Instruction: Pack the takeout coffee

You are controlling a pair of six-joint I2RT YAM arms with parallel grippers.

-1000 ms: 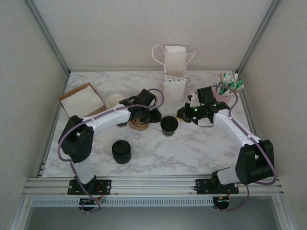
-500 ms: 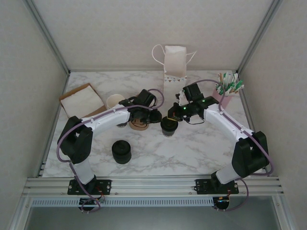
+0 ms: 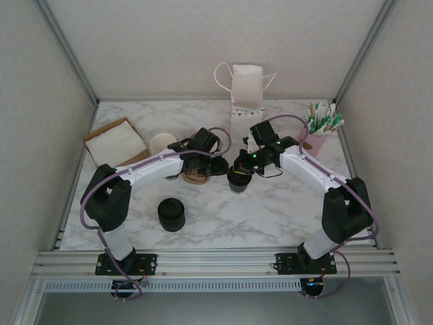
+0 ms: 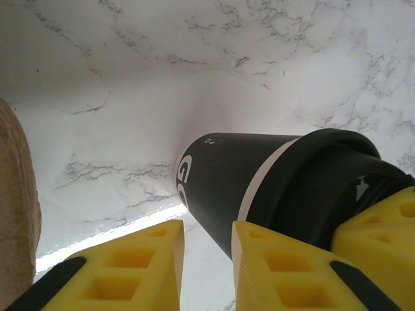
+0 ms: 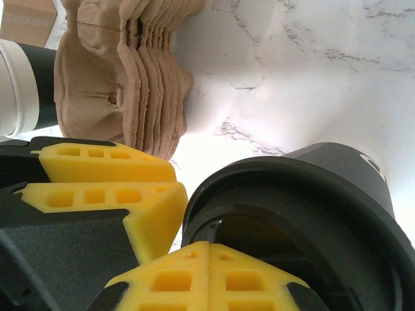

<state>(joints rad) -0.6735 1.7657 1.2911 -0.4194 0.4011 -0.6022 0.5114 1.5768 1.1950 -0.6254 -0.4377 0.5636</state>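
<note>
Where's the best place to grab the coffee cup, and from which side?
Take the coffee cup by its dark wall under the lid, coming in level from the side where the left gripper sits. It stands upright and widens upward, so the lid's rim should stop it slipping; the lid alone might pop off.
</note>
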